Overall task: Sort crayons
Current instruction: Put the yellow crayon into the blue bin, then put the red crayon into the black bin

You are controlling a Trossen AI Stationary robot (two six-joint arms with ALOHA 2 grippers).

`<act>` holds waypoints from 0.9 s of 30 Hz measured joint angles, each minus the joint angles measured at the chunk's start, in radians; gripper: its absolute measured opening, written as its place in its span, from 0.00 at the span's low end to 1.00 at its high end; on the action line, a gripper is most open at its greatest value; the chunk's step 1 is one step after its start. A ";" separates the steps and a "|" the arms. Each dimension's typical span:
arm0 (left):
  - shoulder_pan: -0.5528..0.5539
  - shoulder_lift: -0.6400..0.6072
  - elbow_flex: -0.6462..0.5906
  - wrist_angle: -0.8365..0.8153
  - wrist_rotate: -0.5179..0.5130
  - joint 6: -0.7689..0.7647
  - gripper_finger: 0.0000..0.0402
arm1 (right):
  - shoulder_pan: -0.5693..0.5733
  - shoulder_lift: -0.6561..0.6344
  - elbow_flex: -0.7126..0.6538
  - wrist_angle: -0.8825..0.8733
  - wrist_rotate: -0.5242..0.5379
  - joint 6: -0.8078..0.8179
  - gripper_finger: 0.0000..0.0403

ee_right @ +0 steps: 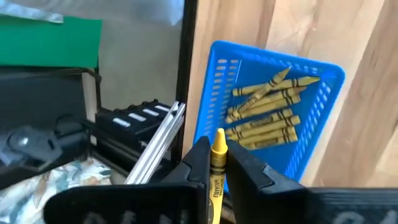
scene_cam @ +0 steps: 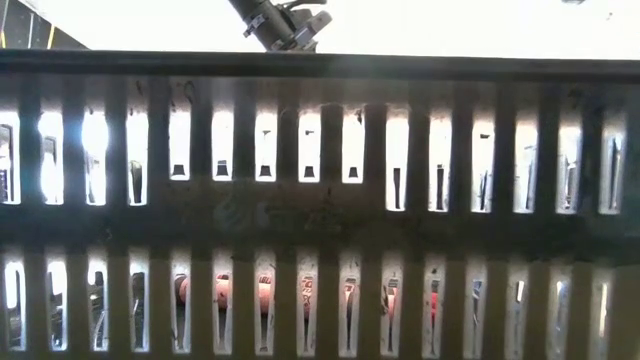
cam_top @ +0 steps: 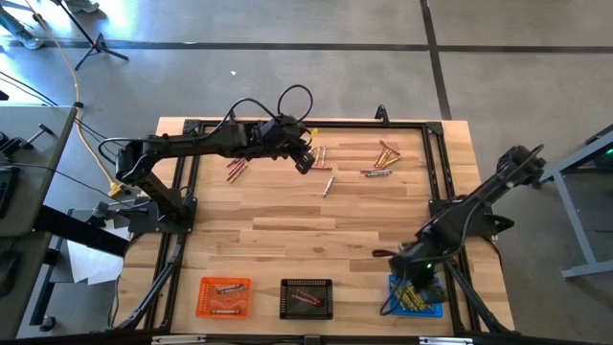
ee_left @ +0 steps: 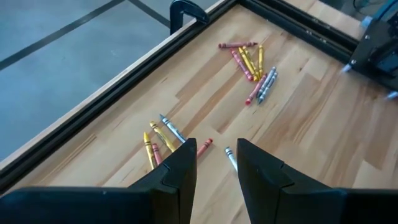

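Right wrist view shows the right gripper with its jaws closed on a yellow crayon, which stands tip-up between them. Just beyond the jaws is the blue tray, already holding a bundle of yellow crayons lying roughly parallel. In the high view this gripper hangs over that blue tray at the near right corner of the tabletop.

Left wrist view shows the left gripper with its jaws standing apart and nothing between them, poised above loose crayons: a small fan of yellow, red and grey ones just beside one finger and a single grey crayon near the other. A second scatter of mixed crayons lies farther off toward the frame rail. From above, the left gripper is over the far middle of the tabletop, with more crayons to its left.

An orange tray and a black tray sit along the near edge, each holding a few crayons.

The step in hand appears to be dropping the yellow crayon into the blue tray. To do it well, the right jaws should be centred over the tray's interior, clear of its wall, before letting go, so the crayon lands among the others rather than bouncing out. The left jaws would best straddle one crayon only, square across its length
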 joint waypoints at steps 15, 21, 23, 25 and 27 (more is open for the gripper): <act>0.000 0.000 0.000 -0.125 0.000 0.115 0.24 | 0.002 0.245 0.000 0.053 -0.159 0.281 0.22; 0.016 0.000 -0.001 -0.380 -0.011 0.169 0.24 | -0.037 0.241 0.000 0.079 -0.259 0.300 0.23; 0.030 0.000 -0.001 -0.469 -0.046 0.158 0.24 | -0.050 0.230 0.000 0.103 -0.256 0.275 0.23; 0.046 0.000 -0.001 -0.549 -0.086 0.153 0.24 | -0.067 0.221 0.000 0.113 -0.253 0.250 0.23; 0.067 0.000 -0.002 -0.613 -0.110 0.136 0.24 | -0.083 0.212 0.000 0.112 -0.227 0.241 0.23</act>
